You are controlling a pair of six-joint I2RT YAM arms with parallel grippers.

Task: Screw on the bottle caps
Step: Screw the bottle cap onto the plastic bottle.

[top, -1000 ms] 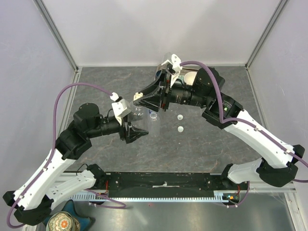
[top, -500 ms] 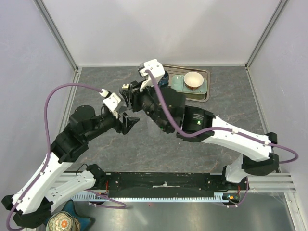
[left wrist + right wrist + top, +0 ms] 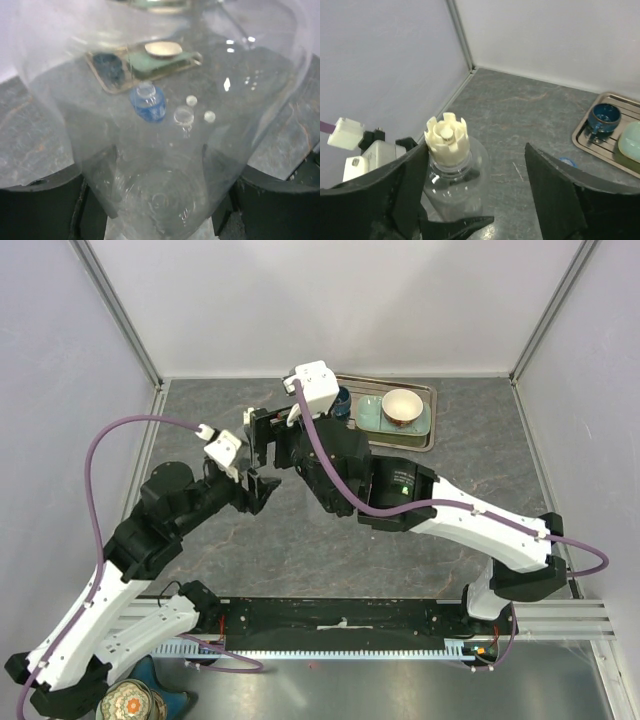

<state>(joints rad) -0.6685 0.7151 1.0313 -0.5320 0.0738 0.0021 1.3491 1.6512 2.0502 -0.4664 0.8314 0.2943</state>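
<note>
My left gripper [image 3: 160, 192] is shut on a clear bottle [image 3: 455, 187], whose body fills the left wrist view. A cream bottle cap [image 3: 447, 139] sits on that bottle's neck. My right gripper [image 3: 476, 150] stands open around the cap, whose side is close to the left finger [image 3: 407, 187]. In the top view the right gripper [image 3: 258, 435] hovers just beyond the left gripper [image 3: 262, 487]. Through the held bottle I see a blue-labelled bottle [image 3: 148, 103], a clear bottle's open mouth [image 3: 183, 116] and two loose caps [image 3: 191, 100] [image 3: 209, 116] on the table.
A metal tray [image 3: 428, 428] at the back right holds a white-and-tan bowl [image 3: 402, 407], a green dish [image 3: 370, 412] and a dark blue cup [image 3: 342, 400]. The right arm stretches across the table's middle and hides the loose bottles and caps from above.
The right arm has moved slightly left, and the bottle went left with the left gripper. The right jaws have opened off the cap.
</note>
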